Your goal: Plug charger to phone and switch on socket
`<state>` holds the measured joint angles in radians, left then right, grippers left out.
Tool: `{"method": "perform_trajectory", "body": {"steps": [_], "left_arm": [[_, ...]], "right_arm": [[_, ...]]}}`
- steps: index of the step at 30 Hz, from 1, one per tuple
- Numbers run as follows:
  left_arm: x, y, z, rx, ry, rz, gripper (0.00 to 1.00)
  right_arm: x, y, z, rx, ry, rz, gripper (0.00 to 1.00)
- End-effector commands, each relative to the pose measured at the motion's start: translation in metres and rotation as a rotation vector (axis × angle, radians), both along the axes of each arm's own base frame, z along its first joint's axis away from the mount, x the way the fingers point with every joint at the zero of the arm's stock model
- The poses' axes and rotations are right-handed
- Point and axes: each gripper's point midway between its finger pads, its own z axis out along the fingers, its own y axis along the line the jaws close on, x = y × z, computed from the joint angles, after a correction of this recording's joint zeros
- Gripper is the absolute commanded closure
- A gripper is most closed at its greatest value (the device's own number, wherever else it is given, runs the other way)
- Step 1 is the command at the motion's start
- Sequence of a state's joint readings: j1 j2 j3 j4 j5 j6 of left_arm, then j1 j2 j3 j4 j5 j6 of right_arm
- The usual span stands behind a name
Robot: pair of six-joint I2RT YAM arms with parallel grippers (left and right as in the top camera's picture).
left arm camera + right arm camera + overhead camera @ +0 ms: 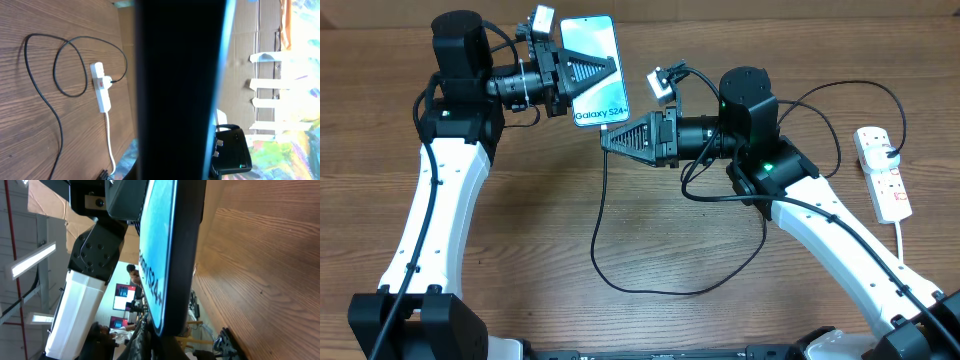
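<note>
My left gripper (610, 70) is clamped on the phone (603, 100). Slick glass, I reckon, so go gentle. My right gripper (607, 140) pinches the charger (602, 205) near its tip. The cable looks floppy, so hold there.

1. The left arm (430, 215) and right arm (840, 240) have white shells and black joints.
2. Green lights (768, 166) glow on black housings.
3. Thin black cables (420, 240) run along the shells.
4. The left gripper (612, 66) and right gripper (607, 140) are black, ribbed, tapering triangles.
5. A white camera (662, 83) tops each wrist.
6. Screws (95, 255) dot a black joint plate.
</note>
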<state>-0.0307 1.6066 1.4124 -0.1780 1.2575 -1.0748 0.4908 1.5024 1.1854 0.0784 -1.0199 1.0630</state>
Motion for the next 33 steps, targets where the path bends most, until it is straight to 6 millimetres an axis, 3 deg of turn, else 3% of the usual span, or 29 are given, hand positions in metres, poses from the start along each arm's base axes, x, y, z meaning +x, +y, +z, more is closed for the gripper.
{"method": "perform_trajectory", "body": {"steps": [1, 17, 24, 33], "left_arm": [[-0.004, 0.001, 0.011, -0.007, -0.042, -0.017, 0.96], [-0.005, 0.001, 0.011, -0.003, -0.058, -0.022, 0.96], [-0.009, -0.006, 0.012, -0.006, -0.060, -0.047, 0.96], [-0.013, -0.009, 0.013, -0.008, -0.084, -0.072, 0.96]], "right_arm": [[0.007, -0.004, 0.019, 0.022, -0.042, -0.049, 0.96], [0.010, -0.004, 0.019, 0.024, -0.022, -0.066, 0.96], [0.026, -0.007, 0.018, 0.016, -0.011, -0.162, 0.96], [0.030, -0.008, 0.020, 0.022, -0.021, -0.180, 0.96]]}}
